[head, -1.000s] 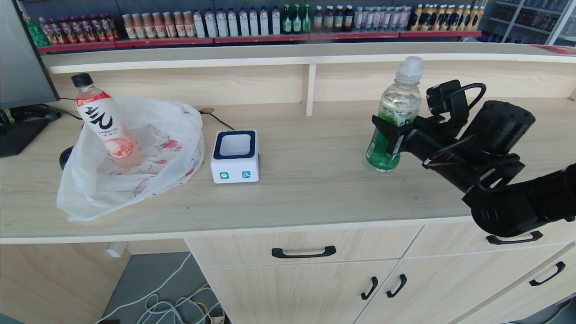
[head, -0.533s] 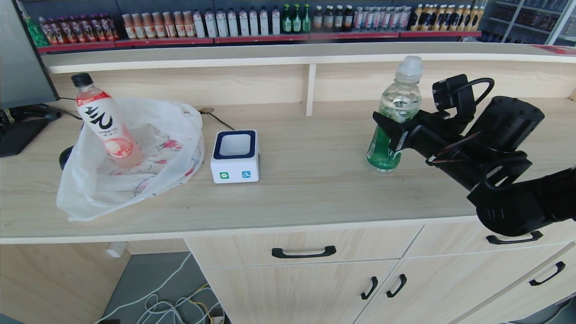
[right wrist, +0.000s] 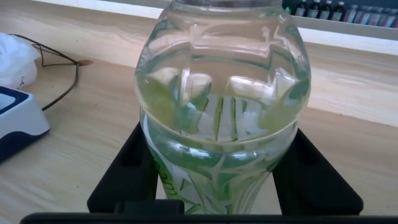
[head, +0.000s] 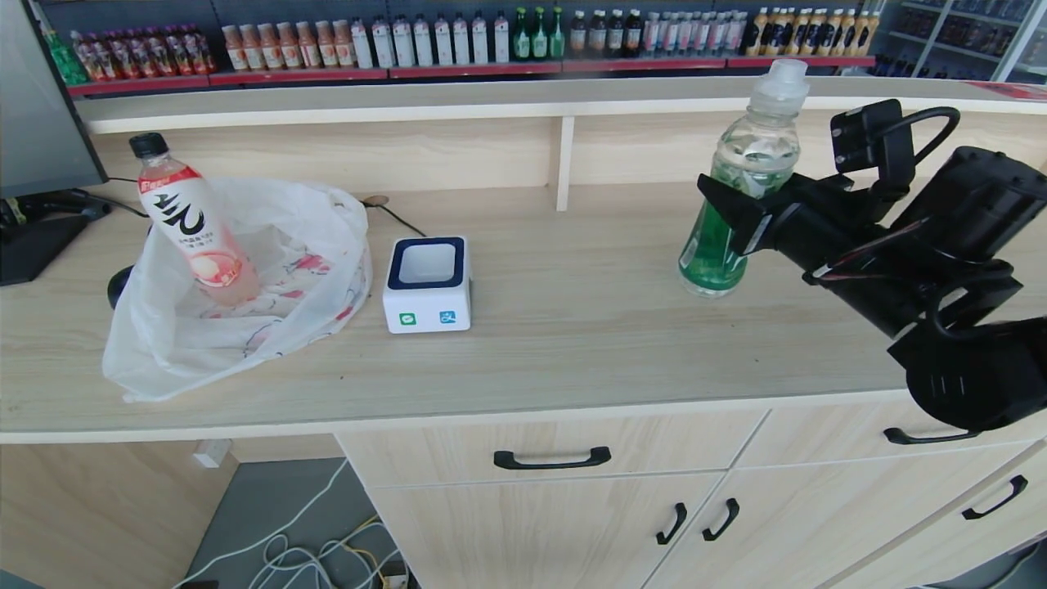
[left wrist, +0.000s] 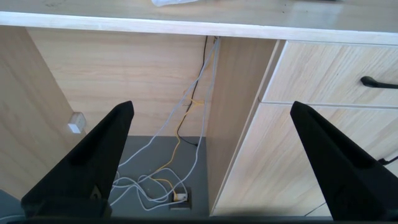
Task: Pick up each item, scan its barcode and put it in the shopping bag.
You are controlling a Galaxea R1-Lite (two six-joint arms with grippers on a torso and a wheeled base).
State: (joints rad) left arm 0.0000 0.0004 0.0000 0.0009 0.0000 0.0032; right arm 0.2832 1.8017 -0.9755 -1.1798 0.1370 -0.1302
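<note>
Green bottle (head: 710,254) gripped, tilted; pink bottle (head: 192,225) leaning in shopping bag (head: 315,245).

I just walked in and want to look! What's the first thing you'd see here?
The green bottle stands out most, gripped by the black right hand at the right end of the counter. At the left, a pink bottle leans in a white bag. A small white scanner sits between the two bottles.

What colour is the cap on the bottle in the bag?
Black cap, best seen in the head view.
</note>
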